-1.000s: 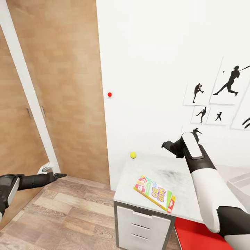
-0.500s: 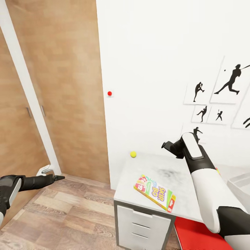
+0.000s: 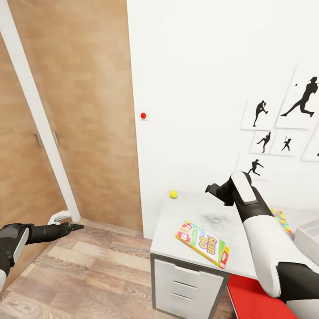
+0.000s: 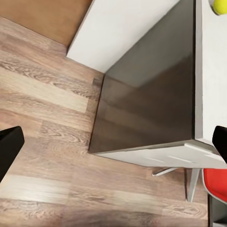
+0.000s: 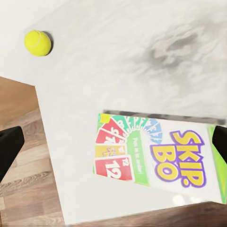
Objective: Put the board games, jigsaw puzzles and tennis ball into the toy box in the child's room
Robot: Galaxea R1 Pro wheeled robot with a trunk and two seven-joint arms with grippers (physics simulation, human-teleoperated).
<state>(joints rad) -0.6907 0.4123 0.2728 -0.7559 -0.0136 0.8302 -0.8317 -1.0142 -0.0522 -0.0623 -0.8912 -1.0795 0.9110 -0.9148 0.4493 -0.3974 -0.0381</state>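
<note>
A yellow-green-red board game (image 3: pixel 204 243) lies near the front corner of the pale table (image 3: pixel 195 212); the right wrist view looks straight down on the same board game (image 5: pixel 161 153). The tennis ball (image 3: pixel 173 194) rests at the table's far left corner by the wall, and appears as the tennis ball (image 5: pixel 38 42) and again as the tennis ball (image 4: pixel 220 5). A strip of jigsaw puzzle (image 3: pixel 280 220) peeks out behind my right forearm. The grey toy box (image 3: pixel 309 238) is cut off at the right edge. My right gripper (image 3: pixel 212 189) hovers open above the table. My left gripper (image 3: pixel 74 227) is open over the floor, well left of the table.
White drawers (image 3: pixel 188 283) front the table, and a red chair seat (image 3: pixel 252 299) sits to their right. Wooden panels (image 3: pixel 88 110) and a white post (image 3: pixel 40 124) stand at the left. Wood floor (image 3: pixel 97 274) lies between my left arm and the table.
The whole picture has slid slightly to the right, so the camera has moved. The puzzle strip has come into view. Both arms keep their poses.
</note>
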